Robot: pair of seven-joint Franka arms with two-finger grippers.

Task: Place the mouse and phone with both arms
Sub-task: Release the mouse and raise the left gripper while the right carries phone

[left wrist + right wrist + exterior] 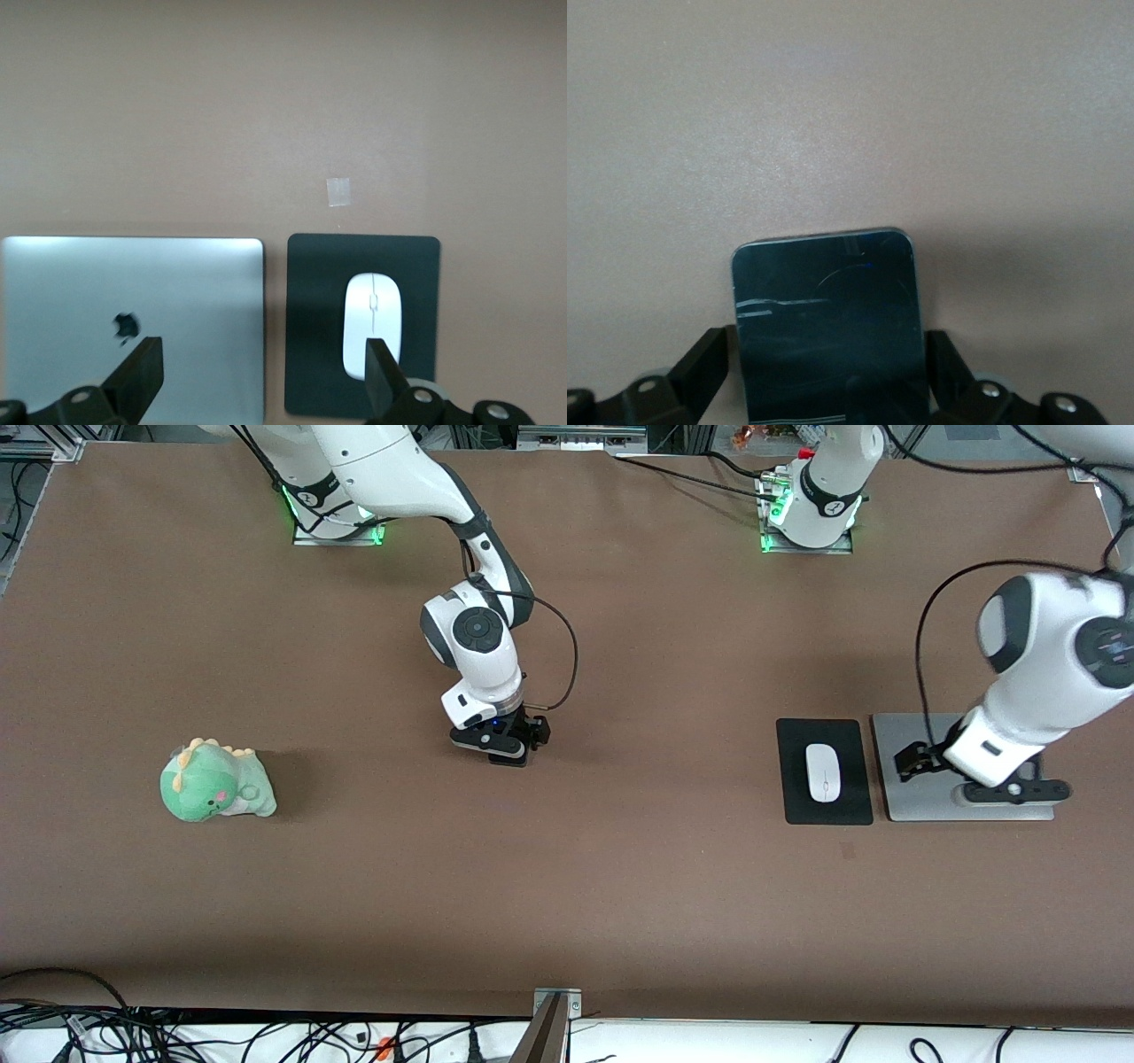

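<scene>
Now mouse (pixel 823 772) rests on black pad (pixel 824 731).
Left gripper (pixel 263 372) gapes empty over the laptop (pixel 133 292); right gripper (pixel 828 367) straddles phone (pixel 828 323), grip uncertain.

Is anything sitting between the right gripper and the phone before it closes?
Nothing visible. In the right wrist view the phone lies flat on the bare table directly between the right gripper's jaws, with only small gaps at each side. The stuffed dinosaur sits well off toward the right arm's end.

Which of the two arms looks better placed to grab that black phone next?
The right: its gripper is down at the table's middle with open fingers either side of the phone. The left gripper hangs open over the silver laptop.
</scene>
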